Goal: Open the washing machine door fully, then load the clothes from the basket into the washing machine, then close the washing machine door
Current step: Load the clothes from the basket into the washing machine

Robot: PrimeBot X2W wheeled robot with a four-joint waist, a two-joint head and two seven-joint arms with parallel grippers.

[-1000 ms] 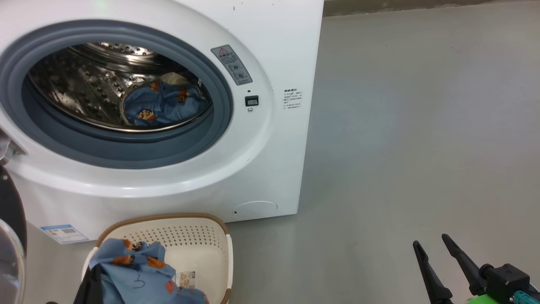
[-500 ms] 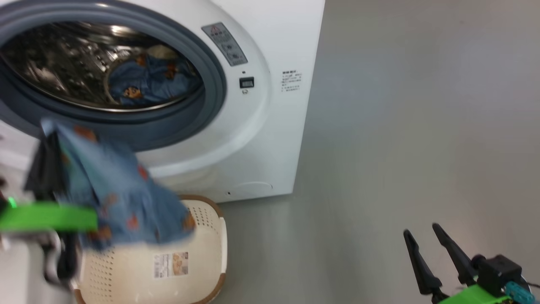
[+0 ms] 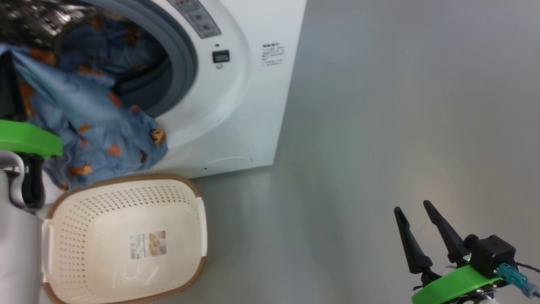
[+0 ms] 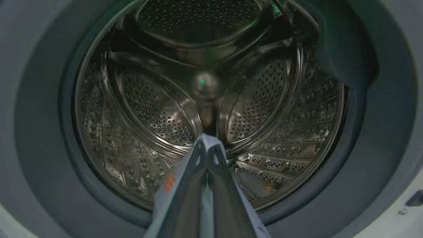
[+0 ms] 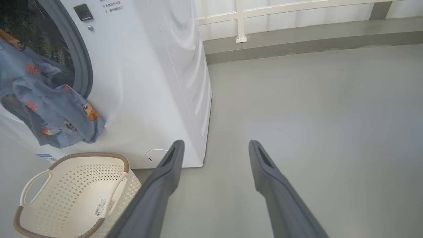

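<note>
My left gripper (image 4: 207, 141) is shut on a blue garment (image 3: 97, 126) of the clothes and points into the steel drum (image 4: 148, 109) of the washing machine (image 3: 253, 84). The garment hangs from the fingers over the grey gasket (image 3: 181, 63) and down the white front, just above the basket (image 3: 84, 219). More blue cloth (image 3: 105, 46) lies inside the drum. The cream basket holds no clothes, and its bottom label (image 3: 147, 245) shows. My right gripper (image 3: 415, 209) stands open over bare floor at the lower right, holding nothing. The washing machine door is out of view.
Grey floor (image 3: 400, 105) stretches to the right of the machine. A low wall ledge and a white rail (image 5: 241, 23) run behind it. The basket (image 5: 72, 191) stands right against the machine's front, below the round service flap (image 3: 230, 162).
My left gripper has lifted the blue garment out of the basket and up to the drum opening. The head camera has tilted. The right gripper stays open in place.
</note>
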